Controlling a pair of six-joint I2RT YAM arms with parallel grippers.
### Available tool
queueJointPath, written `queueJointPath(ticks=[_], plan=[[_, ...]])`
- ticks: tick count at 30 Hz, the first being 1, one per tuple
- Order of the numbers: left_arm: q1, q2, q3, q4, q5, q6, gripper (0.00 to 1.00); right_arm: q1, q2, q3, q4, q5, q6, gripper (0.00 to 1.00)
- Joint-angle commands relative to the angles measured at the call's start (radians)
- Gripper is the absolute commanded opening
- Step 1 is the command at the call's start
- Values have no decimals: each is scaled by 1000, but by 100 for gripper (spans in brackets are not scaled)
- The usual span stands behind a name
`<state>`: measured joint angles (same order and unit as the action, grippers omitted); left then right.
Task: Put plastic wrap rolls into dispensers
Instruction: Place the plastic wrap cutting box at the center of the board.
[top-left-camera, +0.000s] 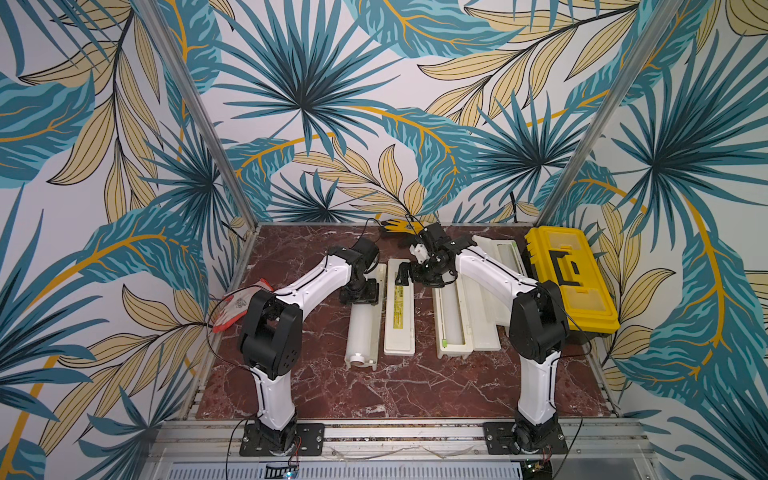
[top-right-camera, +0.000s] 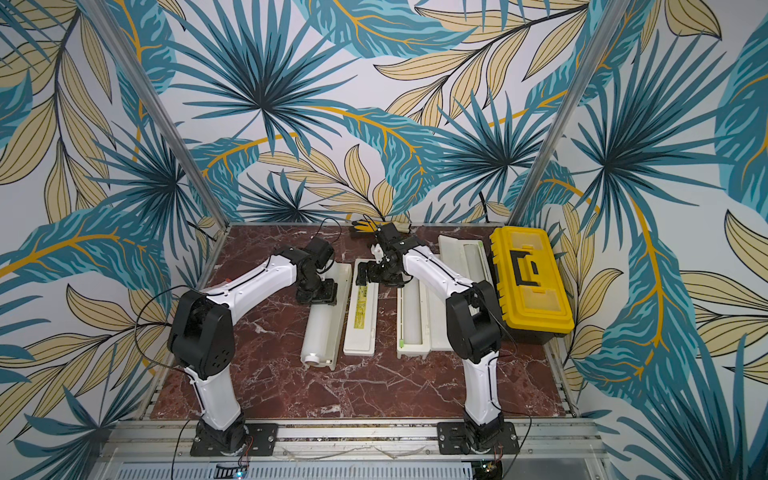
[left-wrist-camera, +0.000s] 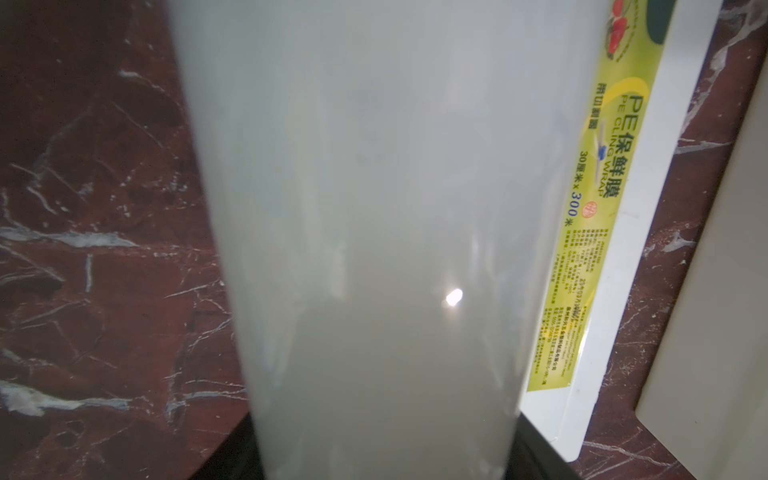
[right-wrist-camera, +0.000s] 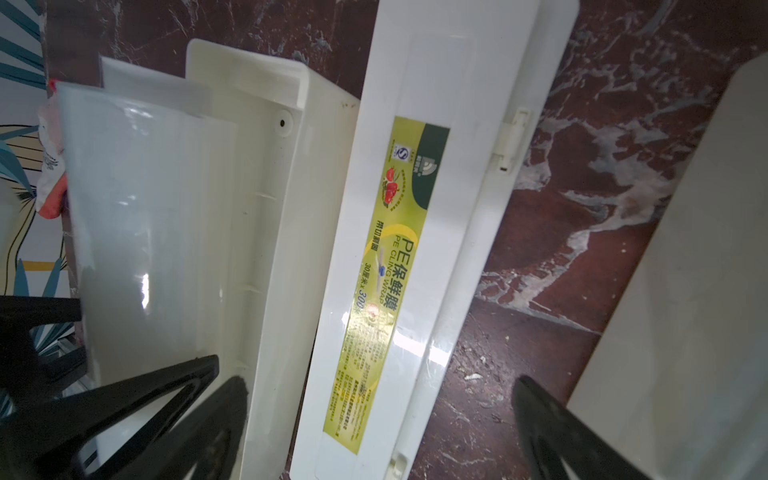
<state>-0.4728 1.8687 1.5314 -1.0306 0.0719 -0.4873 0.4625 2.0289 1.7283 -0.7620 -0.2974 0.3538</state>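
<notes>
The left dispenser (top-left-camera: 381, 291) lies open, its lid (top-left-camera: 399, 345) with the yellow label flat beside it. A translucent-white plastic wrap roll (top-left-camera: 363, 332) lies along the tray with its core stub at the near end. My left gripper (top-left-camera: 360, 293) is shut on the roll's far part. In the left wrist view the roll (left-wrist-camera: 374, 208) fills the space between the fingers. My right gripper (top-left-camera: 415, 277) hangs open over the lid's far end. In the right wrist view its gripper (right-wrist-camera: 378, 382) straddles the lid (right-wrist-camera: 415, 124), holding nothing. Whether the roll is fully seated is unclear.
A second open dispenser (top-left-camera: 438, 324) holding a roll lies right of the lid. A third (top-left-camera: 505, 253) lies at the back right. A yellow-black toolbox (top-left-camera: 569, 282) fills the right side. One glove (top-left-camera: 239, 303) lies at the left edge and another (top-left-camera: 399, 226) at the back.
</notes>
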Motion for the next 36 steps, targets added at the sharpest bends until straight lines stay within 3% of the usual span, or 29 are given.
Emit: queueJointPath(ticks=[1,10,24,36], plan=[[-6,-58,100,33,29,-9,20,1,-11,-10,9,-20,-12,99],[-6,-53,151,34,40,10,20,0,7,8,6,-27,-6,99],[-4,50,104,36,31,34,20,1,22,12,3,-27,-6,99],[-6,121,96,35,58,46,20,2,71,19,28,-28,78,99]])
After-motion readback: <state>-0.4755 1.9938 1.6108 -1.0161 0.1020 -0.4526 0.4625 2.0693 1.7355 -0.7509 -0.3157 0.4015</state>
